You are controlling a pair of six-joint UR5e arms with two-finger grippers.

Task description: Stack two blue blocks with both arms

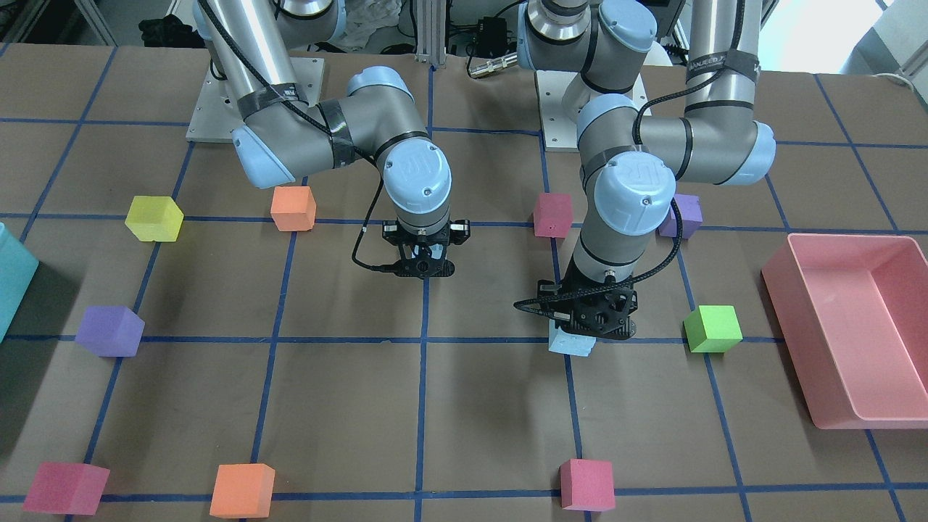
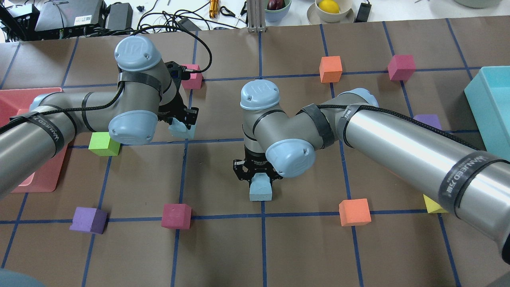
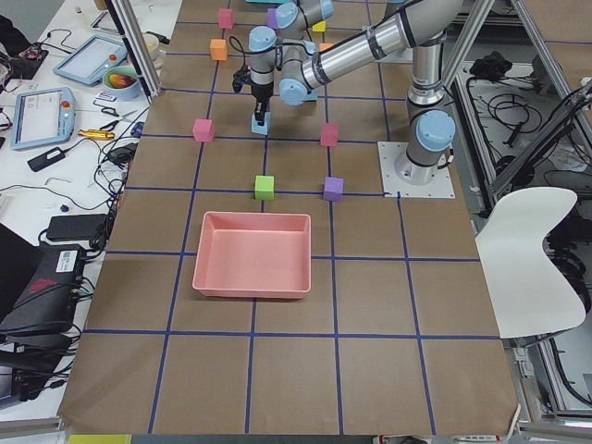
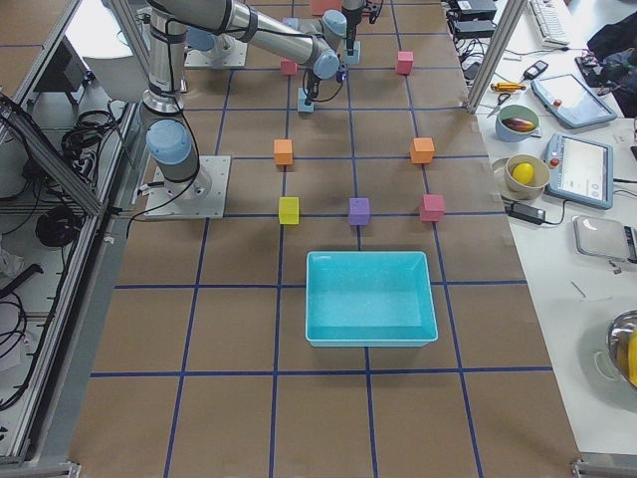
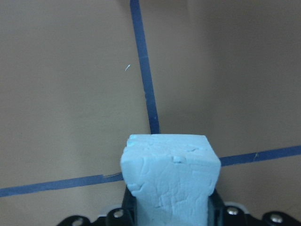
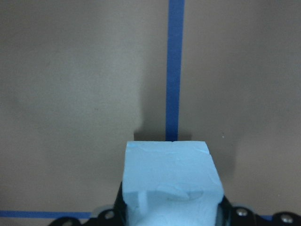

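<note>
My left gripper (image 2: 180,121) is shut on a pale blue block (image 2: 182,130). The front view shows that block (image 1: 573,342) under the gripper (image 1: 591,322), well above the table. The left wrist view shows it (image 5: 169,179) clamped between the fingers. My right gripper (image 2: 257,173) is shut on the second blue block (image 2: 261,190) near the table's middle. The right wrist view shows this block (image 6: 171,174) held between the fingers with a shadow beyond it. In the front view the right gripper (image 1: 424,267) hides its block. The two blocks are well apart.
A green cube (image 2: 104,143) lies by the left forearm, a pink cube (image 2: 192,77) just beyond the left gripper. A magenta cube (image 2: 176,215), a purple cube (image 2: 89,219) and an orange cube (image 2: 354,212) lie nearer the robot. A pink bin (image 1: 790,319) and a teal bin (image 2: 476,103) stand at the table's ends.
</note>
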